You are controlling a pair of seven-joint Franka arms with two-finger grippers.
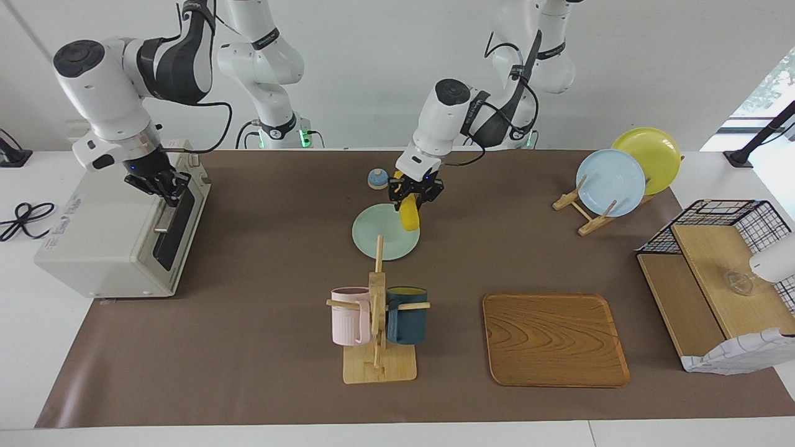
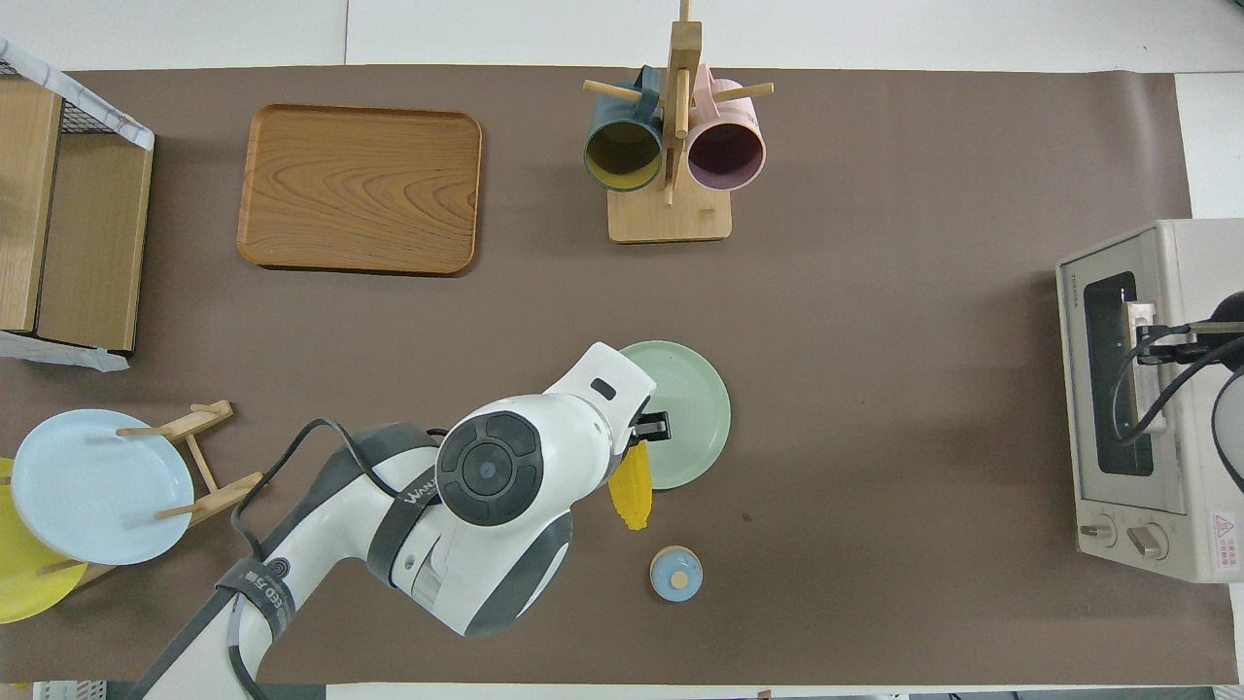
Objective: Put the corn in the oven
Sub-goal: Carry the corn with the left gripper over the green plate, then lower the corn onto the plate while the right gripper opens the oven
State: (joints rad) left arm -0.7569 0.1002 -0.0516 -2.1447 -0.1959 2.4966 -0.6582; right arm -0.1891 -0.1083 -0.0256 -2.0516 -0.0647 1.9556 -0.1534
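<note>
On brown table mat, frame centre: left gripper [image 1: 415,190] clamped on bright yellow corn cob [image 1: 408,213], long axis slanting downward over pale green round plate [image 1: 372,241]; off-white boxy toaster oven [image 1: 93,248] far off at frame's left, door shut, right gripper [image 1: 163,186] at its metal bar handle [image 1: 166,218], finger state unreadable.

A pale green plate [image 1: 385,233] lies near the middle of the brown mat [image 1: 261,347], and the rest sits around it: a small blue lidded pot [image 1: 377,179] is nearer to the robots, and a wooden mug tree [image 1: 377,338] with a pink mug [image 1: 349,316] and a dark blue mug [image 1: 407,315] is farther from them. A wooden tray [image 1: 553,340] lies beside the mug tree toward the left arm's end. Toward that end too, a wooden rack [image 1: 587,211] props a light blue plate [image 1: 610,182] and a yellow plate [image 1: 652,155], with a wire-and-wood shelf [image 1: 714,279] past it.
</note>
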